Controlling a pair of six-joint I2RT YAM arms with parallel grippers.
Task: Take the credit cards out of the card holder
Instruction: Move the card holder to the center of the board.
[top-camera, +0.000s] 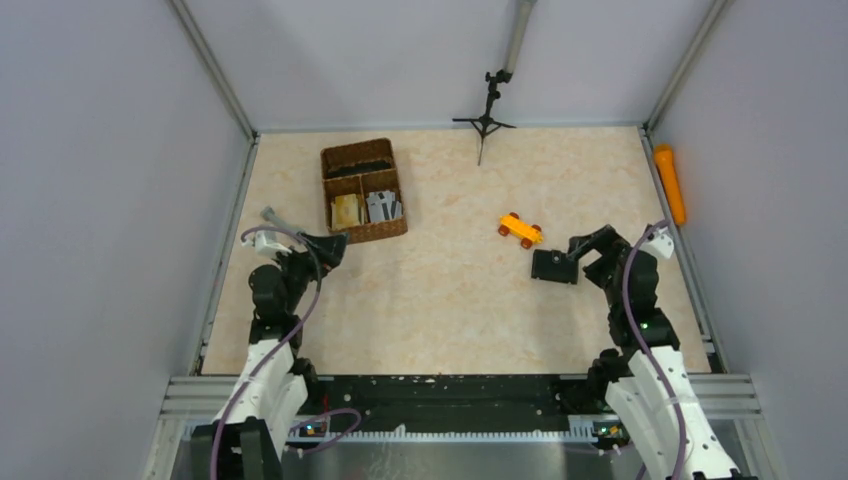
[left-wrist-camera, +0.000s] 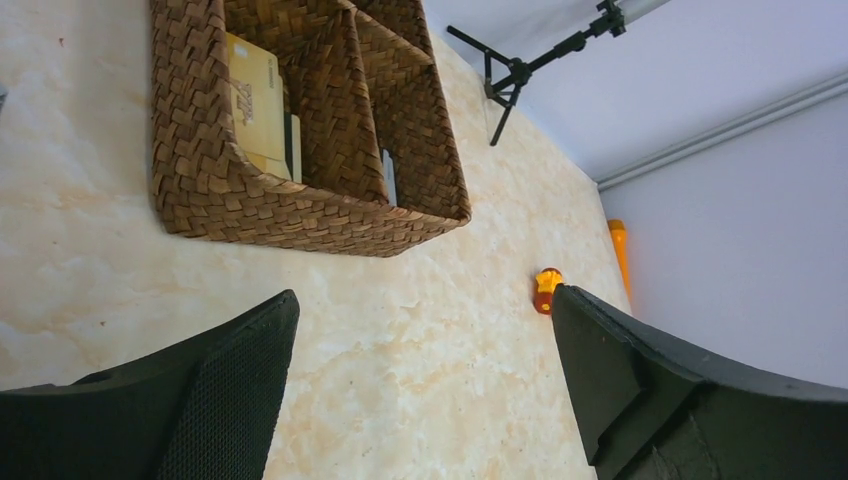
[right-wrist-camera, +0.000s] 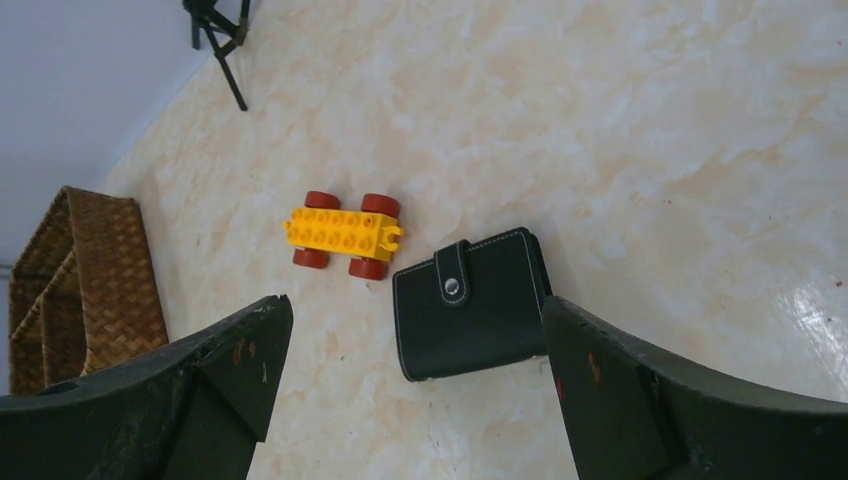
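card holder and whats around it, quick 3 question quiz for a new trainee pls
1. True or false: the card holder lies closed on the table with its strap snapped.
2. The right gripper pointing at it is: A open and empty, B shut on it, C shut and empty.
3. Name the object lying nearest to it.

Key: 1 true. 2 A. 3 the yellow toy car.
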